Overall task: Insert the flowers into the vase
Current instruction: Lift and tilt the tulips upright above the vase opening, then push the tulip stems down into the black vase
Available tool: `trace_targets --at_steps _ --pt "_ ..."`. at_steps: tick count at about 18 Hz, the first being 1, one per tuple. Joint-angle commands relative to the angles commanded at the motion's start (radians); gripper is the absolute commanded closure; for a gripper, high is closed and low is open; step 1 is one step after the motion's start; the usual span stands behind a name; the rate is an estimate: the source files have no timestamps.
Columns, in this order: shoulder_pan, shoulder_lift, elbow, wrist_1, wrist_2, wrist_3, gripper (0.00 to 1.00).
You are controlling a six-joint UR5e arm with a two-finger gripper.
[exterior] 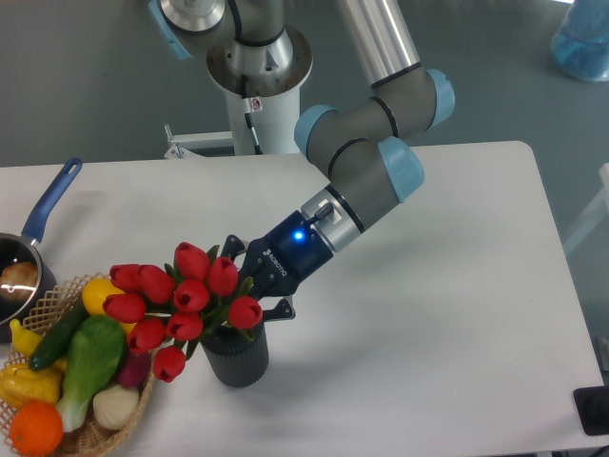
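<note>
Flowers (181,300) tilted, buds leftward

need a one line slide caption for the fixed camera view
Claw tilting red tulips over the ribbed grey vase, beside a wicker basket of toy vegetables.

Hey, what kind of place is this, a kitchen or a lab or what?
Most likely a robotics lab: an industrial arm bolted behind a plain white table, working with props such as fake flowers and a basket of toy vegetables.
</note>
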Motion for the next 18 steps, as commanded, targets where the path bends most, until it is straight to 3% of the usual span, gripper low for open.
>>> trace_targets --at_steps 18 --pt "0.003 -0.021 -0.003 0.000 -0.041 0.005 0.75"
